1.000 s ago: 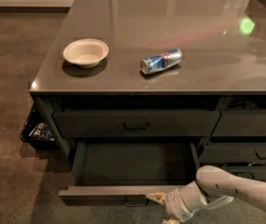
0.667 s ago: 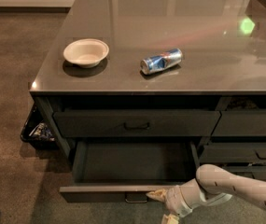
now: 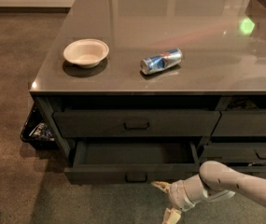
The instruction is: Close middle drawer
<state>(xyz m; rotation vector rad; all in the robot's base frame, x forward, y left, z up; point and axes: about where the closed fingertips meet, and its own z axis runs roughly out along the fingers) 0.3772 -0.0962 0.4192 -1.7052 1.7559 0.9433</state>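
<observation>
The middle drawer (image 3: 100, 175) is a wide dark grey drawer with a low flat front and a small loop handle (image 3: 136, 176). It stands partly pulled out below the counter, and its shallow dark inside (image 3: 135, 153) shows. My gripper (image 3: 166, 200) is low at the front, just right of the handle and below the drawer front. Its two tan fingers are spread apart and hold nothing. The upper fingertip (image 3: 159, 185) is at the front's lower edge; I cannot tell if it touches. My white arm (image 3: 235, 185) comes in from the right.
A white bowl (image 3: 86, 52) and a blue can (image 3: 160, 62) lying on its side rest on the grey counter (image 3: 179, 22). A taller shut drawer (image 3: 179, 123) sits above the middle one. Narrower drawers (image 3: 247, 124) are at the right. A black crate (image 3: 35, 130) stands on the floor at the left.
The middle drawer has slid in toward the cabinet and now sticks out less. My gripper has moved forward with its front.
</observation>
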